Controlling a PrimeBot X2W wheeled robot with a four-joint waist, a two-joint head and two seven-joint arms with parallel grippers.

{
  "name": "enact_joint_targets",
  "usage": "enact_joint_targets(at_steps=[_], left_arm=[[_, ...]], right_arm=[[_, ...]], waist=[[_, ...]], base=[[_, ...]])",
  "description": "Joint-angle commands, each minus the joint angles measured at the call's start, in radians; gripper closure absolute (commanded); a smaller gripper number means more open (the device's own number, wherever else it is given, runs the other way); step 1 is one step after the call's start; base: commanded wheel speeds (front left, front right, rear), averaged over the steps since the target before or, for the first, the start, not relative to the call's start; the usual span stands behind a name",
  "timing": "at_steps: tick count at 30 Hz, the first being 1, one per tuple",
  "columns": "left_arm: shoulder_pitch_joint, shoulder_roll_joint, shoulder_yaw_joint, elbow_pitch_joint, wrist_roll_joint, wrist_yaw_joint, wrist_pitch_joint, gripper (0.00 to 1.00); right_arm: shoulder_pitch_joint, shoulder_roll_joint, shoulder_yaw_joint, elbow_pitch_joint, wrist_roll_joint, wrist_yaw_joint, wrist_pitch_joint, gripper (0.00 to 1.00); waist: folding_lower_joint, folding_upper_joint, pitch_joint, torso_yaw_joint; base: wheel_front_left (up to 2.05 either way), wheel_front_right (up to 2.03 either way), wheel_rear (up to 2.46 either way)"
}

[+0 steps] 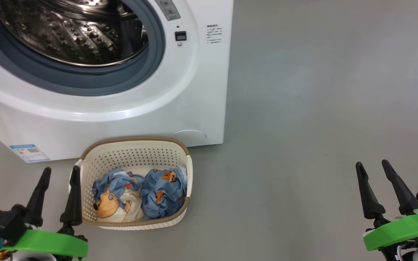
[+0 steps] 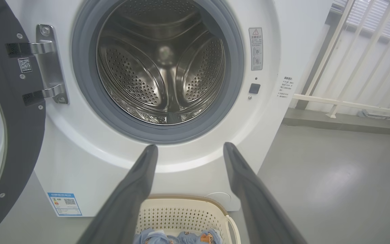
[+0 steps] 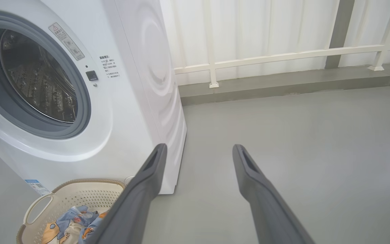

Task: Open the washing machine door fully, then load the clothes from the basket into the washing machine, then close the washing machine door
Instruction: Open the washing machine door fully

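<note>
Grey floor, left pincer parted beside basket, right pincer parted, both empty.

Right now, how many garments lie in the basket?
2: the left garment and the right garment, side by side in the basket. More may be hidden underneath.

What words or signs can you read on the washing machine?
Nothing is sharp enough to quote.
The warning sticker on the washing machine, right of the drum: a triangle sign, print too small.
The printed lines at its front's right edge: too small.
The blue label at its bottom left: QR code, print blurred.
The small sticker on the washing machine door: QR code, no words.
</note>
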Motion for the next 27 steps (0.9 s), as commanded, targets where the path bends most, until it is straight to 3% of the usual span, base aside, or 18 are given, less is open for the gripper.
enact_joint_targets(at_steps=[1, 27], left_arm=[[-0.008, 0.032, 0.029, -0.031, 0.006, 0.001, -0.005, 0.0], [0.008, 0.016, 0.051, -0.057, 0.016, 0.001, -0.005, 0.0]], right_arm=[[-0.002, -0.016, 0.013, -0.027, 0.002, 0.006, -0.012, 0.0], [0.002, -0.015, 0.009, -0.029, -0.001, 0.006, -0.012, 0.0]], waist=[[0.0, 0.0, 0.0, -0.011], [0.0, 0.0, -0.015, -0.027]], base=[[0.0, 0.0, 0.0], [0.0, 0.0, 0.0]])
